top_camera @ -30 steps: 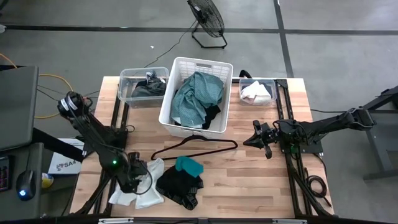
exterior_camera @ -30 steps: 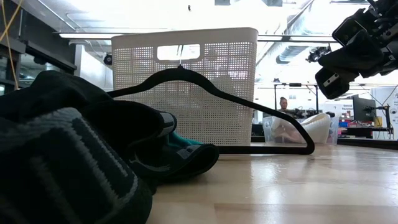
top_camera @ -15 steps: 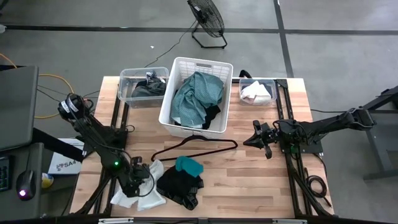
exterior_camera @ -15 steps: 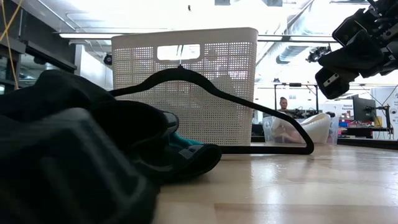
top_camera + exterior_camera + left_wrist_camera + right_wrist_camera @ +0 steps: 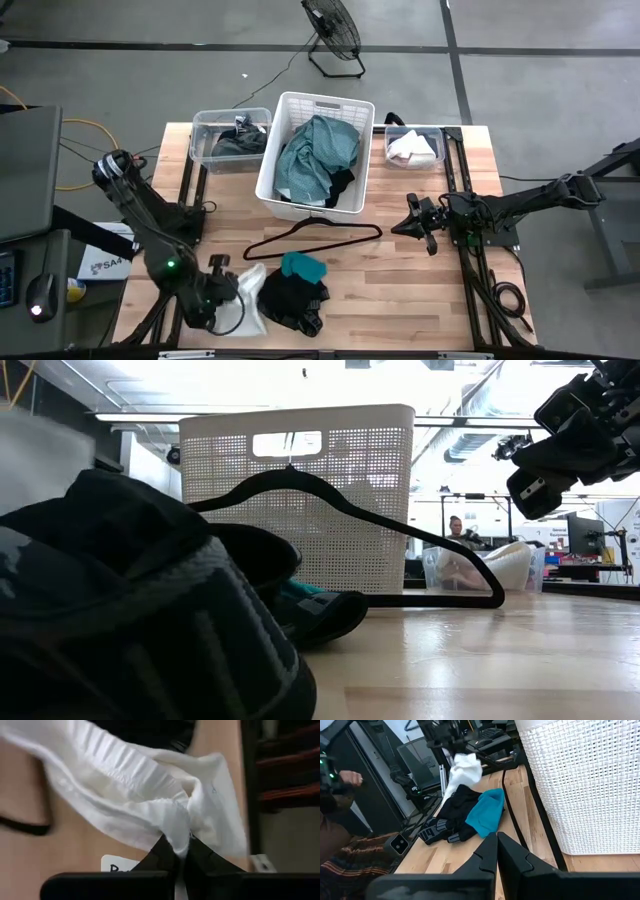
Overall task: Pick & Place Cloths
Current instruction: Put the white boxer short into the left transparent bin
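My left gripper (image 5: 220, 300) stands at the table's near left, shut on a white cloth (image 5: 248, 303), which also shows raised in the right wrist view (image 5: 465, 770). Beside it lie a black cloth (image 5: 290, 300) and a small bright teal cloth (image 5: 303, 266). A large teal-green cloth (image 5: 315, 155) lies in the white basket (image 5: 283, 205). My right gripper (image 5: 496, 847) waits shut, above the table's right side, pointing toward the basket. My left gripper pinches a bunched fold of the white cloth (image 5: 184, 832) between its two fingers, coming slanting down from above. The cloth hangs slack below the fingers; its lower end (image 5: 451, 790) reaches down beside the black cloth, and I cannot tell whether it rests on the table.
A thin black hanger (image 5: 315, 240) lies between the loose cloths and the basket. A clear bin with dark cloths (image 5: 232, 140) stands at the far left, another with light cloths (image 5: 413, 148) at the far right. Bare wood (image 5: 400, 290) shows at the near right.
My left gripper has shut on the white cloth and gone up with it. The cloth, spread flat a second ago, is now gathered and drawn up under the gripper, against the black cloth.
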{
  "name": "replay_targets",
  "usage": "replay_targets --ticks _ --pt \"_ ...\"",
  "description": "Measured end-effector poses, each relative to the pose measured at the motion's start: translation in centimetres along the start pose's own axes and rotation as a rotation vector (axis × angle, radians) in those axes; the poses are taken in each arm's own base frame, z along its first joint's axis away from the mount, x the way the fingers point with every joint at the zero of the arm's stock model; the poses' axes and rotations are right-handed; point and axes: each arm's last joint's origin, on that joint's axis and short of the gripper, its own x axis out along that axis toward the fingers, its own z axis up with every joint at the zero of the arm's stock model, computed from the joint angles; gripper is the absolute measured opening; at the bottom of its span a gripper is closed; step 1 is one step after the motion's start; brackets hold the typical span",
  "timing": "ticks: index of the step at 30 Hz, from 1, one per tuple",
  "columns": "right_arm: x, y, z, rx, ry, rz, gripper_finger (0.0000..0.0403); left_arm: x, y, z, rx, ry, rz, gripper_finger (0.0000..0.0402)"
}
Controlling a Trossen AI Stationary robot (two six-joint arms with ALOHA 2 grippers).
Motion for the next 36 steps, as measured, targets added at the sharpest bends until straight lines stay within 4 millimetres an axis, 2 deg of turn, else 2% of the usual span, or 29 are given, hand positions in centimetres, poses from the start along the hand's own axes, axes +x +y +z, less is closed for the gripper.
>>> replay_targets --ticks 7,12,16,23,28,36 --pt "0.0 0.0 0.0 0.000 0.000 0.000 0.0003 -5.9 0.5 2.3 0.075 -0.146 0.303 0.0005" --pt "0.0 0.0 0.0 0.000 0.001 0.000 0.0003 -9.7 1.5 3.2 0.077 -0.254 0.490 0.0005" --pt "0.0 0.0 0.0 0.000 0.000 0.000 0.0003 -12.2 2.0 3.8 0.087 -0.339 0.576 0.0005" --pt "0.0 0.0 0.0 0.000 0.001 0.000 0.0003 -15.5 2.5 5.4 0.121 -0.586 0.700 0.0005" --pt "0.0 0.0 0.0 0.000 0.000 0.000 0.0003 -17.7 4.9 6.8 0.033 -0.671 0.808 0.0005" --pt "0.0 0.0 0.0 0.000 0.000 0.000 0.0003 -20.2 11.0 8.8 -0.165 -0.614 1.048 0.0005"
